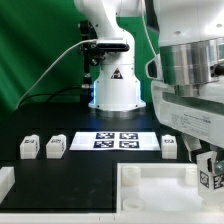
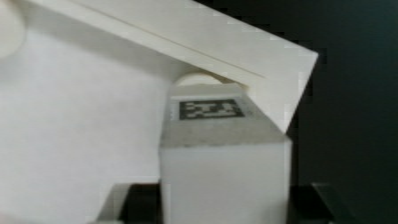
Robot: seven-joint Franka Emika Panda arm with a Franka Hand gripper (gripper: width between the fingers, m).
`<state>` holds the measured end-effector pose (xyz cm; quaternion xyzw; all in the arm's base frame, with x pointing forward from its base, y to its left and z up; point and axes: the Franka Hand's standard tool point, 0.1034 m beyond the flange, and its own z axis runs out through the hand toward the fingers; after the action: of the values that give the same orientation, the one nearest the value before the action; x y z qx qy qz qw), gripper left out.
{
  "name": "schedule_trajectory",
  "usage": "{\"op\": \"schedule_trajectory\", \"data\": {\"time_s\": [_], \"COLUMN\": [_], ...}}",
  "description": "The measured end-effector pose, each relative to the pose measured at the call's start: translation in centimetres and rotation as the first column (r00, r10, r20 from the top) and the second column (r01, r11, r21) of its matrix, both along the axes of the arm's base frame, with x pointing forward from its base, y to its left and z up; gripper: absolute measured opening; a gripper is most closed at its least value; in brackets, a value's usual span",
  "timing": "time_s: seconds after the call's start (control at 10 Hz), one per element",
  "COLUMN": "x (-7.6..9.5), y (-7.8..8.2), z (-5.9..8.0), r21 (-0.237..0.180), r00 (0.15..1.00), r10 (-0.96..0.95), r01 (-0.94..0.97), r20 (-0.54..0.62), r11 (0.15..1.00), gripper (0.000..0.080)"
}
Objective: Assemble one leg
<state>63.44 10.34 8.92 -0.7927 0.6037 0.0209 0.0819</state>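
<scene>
The claw [image 2: 222, 206] holds the leg [image 2: 222, 145] near tabletop [image 2: 89, 100] corner.

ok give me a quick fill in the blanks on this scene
1. The gripper is shut on a white ___ that bears a marker tag.
2. The marker board shows ___ tags.
3. To the exterior view's left of the marker board stand ___ loose legs.
Missing words: leg; four; two.
</scene>
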Motion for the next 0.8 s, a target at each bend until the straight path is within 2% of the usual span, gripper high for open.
{"op": "schedule_trajectory", "data": {"time_s": [0.1,0.2,0.3,0.4,0.5,0.6,0.8], "x": [-0.1,-0.1,-0.1,-0.1,-0.2,-0.3,-0.3], "y": [0.0,0.0,0.0,0.3,1.2,1.7,2.0], "z": [0.0,0.0,-0.1,-0.1,-0.3,-0.4,-0.5], "r21": [0.005,0.005,0.004,-0.010,-0.029,-0.056,-0.091], "r00": [0.996,0.997,0.997,1.000,0.987,0.941,0.849], "r10": [-0.087,-0.082,-0.076,0.027,0.157,0.333,0.524], "r01": [0.087,0.082,0.076,-0.027,-0.156,-0.330,-0.517], "r20": [-0.015,-0.015,-0.015,0.008,0.037,0.055,0.068], "r11": [0.996,0.997,0.997,1.000,0.987,0.942,0.851], "gripper": [0.0294,0.0294,0.0407,0.0553,0.0553,0.0628,0.0645]}}
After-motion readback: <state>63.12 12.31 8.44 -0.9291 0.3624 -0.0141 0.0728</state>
